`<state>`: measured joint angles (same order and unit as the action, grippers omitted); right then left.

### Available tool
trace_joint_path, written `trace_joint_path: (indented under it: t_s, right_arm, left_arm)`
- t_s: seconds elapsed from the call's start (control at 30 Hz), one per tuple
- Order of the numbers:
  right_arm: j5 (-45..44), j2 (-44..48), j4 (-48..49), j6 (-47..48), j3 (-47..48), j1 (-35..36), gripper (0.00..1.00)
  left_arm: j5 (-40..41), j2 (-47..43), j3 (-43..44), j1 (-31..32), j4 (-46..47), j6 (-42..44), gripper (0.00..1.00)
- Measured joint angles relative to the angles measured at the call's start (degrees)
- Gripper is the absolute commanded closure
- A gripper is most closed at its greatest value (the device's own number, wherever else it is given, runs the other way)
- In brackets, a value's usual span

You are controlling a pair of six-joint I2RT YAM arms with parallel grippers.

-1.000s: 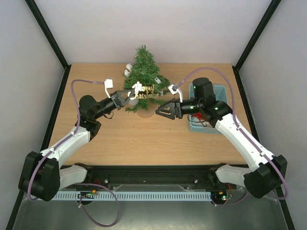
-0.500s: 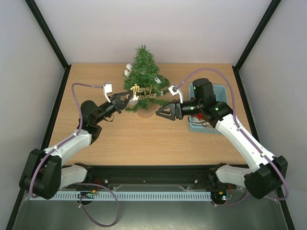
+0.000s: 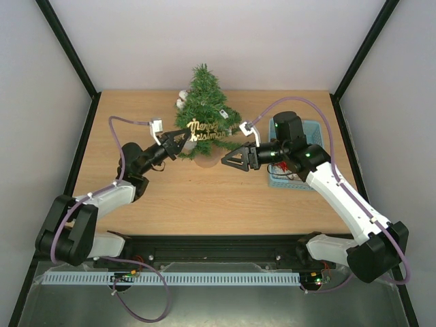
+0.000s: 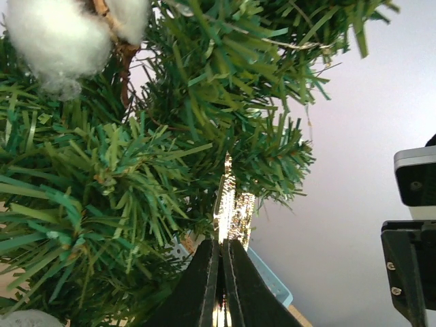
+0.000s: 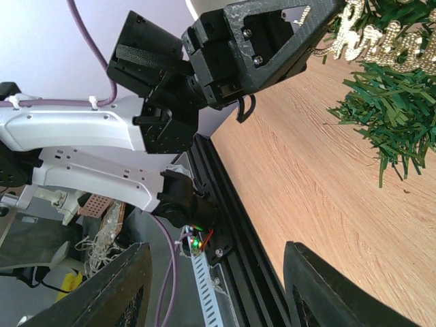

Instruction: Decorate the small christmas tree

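Note:
The small christmas tree (image 3: 204, 102) stands at the back middle of the table, and its green branches (image 4: 122, 170) fill the left wrist view. A gold glitter "Merry Christmas" sign (image 3: 210, 129) hangs across its lower front. My left gripper (image 3: 181, 139) is shut on the sign's left end; the sign's thin edge (image 4: 232, 208) rises straight out of the closed gripper (image 4: 223, 272). My right gripper (image 3: 232, 162) hovers open and empty just right of the tree's base. In its own view the right gripper (image 5: 216, 255) faces the left gripper (image 5: 266, 41) and the sign (image 5: 381, 37).
A light-blue basket (image 3: 311, 127) with red and white items sits at the right, partly under my right arm. White cotton balls (image 4: 58, 34) hang on the tree's left side (image 3: 181, 101). A black rail (image 5: 231, 225) runs along the table's near edge.
My left arm has swung its elbow up and back while the gripper stayed shut on the sign by the tree. The right arm has hardly moved.

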<state>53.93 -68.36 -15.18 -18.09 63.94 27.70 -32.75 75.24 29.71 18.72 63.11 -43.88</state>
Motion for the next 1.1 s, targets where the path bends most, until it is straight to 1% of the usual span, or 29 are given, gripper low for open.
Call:
trace_joint_path:
  t_s: [0.17, 0.6, 0.93, 1.1]
  right_arm:
    - [0.0, 0.0, 0.0, 0.02, 0.0, 0.0, 0.46]
    - [-0.02, -0.31, 0.04, 0.02, -1.16, 0.0, 0.46]
    - [-0.02, -0.98, 0.07, 0.02, -1.16, 0.0, 0.46]
    - [-0.07, -1.03, 0.07, 0.02, -1.16, 0.0, 0.46]
  left_arm:
    - [0.04, 1.42, 0.0, 0.0, 0.96, 0.55, 0.98]
    - [0.09, 1.44, -0.11, -0.39, 1.25, 3.28, 0.98]
    - [0.26, 1.36, -2.58, -1.4, 1.22, 4.79, 0.98]
    - [0.24, 1.51, -2.58, -1.42, 1.25, 5.05, 0.93]
